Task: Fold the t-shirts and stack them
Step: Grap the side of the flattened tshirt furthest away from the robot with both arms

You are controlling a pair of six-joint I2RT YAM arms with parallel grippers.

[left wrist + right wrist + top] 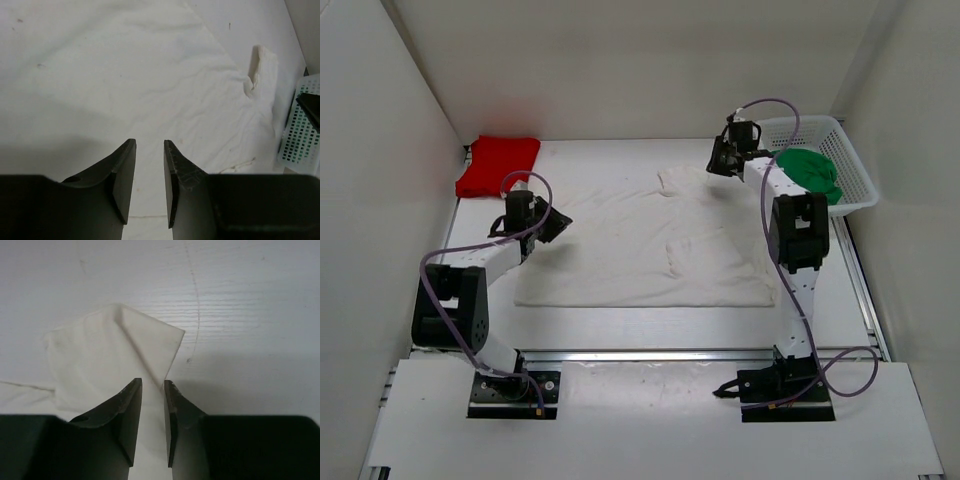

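Lying spread flat on the tabletop (620,160), the white t-shirt (640,250) has the right claw (715,163) over its far right sleeve (115,350), jaws narrowly parted and released, the sleeve corner still tented up between the tips. That arm stretches far forward along the shirt's right edge. The left claw (558,222) hovers at the shirt's left edge, jaws parted, gripping nothing, arm bent low. The red t-shirt (498,165) lies folded beyond its far left corner; the green t-shirt (808,172) sits in a basket (857,172) off its far right.
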